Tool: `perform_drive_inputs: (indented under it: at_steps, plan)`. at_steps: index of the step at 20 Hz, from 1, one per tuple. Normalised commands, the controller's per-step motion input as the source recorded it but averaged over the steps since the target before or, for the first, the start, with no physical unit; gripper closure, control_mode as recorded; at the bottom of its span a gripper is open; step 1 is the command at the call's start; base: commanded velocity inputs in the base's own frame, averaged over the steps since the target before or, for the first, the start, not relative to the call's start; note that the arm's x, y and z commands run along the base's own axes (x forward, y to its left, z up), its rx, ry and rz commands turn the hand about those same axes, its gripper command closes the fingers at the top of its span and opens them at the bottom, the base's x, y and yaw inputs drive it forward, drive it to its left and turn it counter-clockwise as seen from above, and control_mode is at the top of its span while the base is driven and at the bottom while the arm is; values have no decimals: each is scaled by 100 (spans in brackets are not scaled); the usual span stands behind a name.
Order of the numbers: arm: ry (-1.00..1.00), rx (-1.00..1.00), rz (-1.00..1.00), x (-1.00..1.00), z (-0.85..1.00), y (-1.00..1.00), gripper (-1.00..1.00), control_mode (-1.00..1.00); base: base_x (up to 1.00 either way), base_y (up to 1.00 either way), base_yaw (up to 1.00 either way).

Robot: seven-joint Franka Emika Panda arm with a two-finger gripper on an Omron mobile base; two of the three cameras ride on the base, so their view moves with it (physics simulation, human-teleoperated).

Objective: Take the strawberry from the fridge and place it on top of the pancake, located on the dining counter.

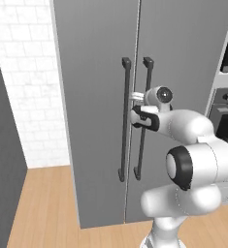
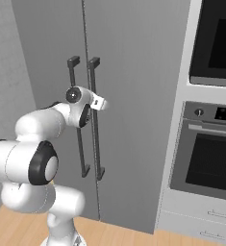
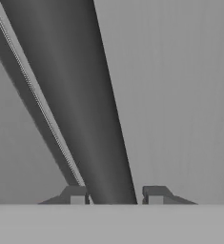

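1. The tall matte grey two-door fridge stands shut, so its contents, the strawberry included, are hidden; I judge the door heavy and stiff on its hinge.
2. The long dark vertical bar handle of the right-hand door is rigid, probably slick; mid-height suits a hold.
3. The claw pinches that bar between its fingertips.
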Motion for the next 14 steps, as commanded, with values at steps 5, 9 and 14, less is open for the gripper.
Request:
perform_drive_inputs:
  at_steps: [5,9,14]
  plan:
    - [12,0,3,-12,-2,-74,100,-100,0,0,0]
    - [2,0,15,-68,-5,-100,100,-100,0,0,0]
    - [1,0,16,-83,-11,-100,100,-100,0,0,0]
